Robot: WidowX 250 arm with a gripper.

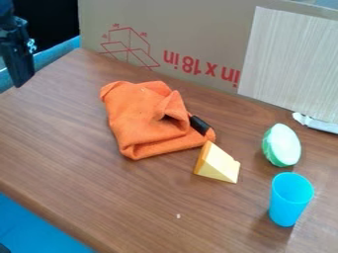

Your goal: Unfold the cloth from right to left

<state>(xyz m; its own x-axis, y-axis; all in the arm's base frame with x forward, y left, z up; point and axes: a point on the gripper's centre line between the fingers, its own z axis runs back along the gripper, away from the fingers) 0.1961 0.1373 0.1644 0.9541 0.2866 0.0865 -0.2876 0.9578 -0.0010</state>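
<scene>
cup (288,201): 4 o'clock
wedge (218,164): may topple if cloth (142,121) drags
gripper (19,83): 10 o'clock, can't tell whether spread

The table (66,133) holds cloth (135,118), wedge (216,164), green oval (284,145), cup (288,205).

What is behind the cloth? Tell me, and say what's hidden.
Behind the cloth runs a strip of the wooden table, then upright cardboard with red print. Whatever lies close behind the cloth's raised folds is covered from this angle.
</scene>
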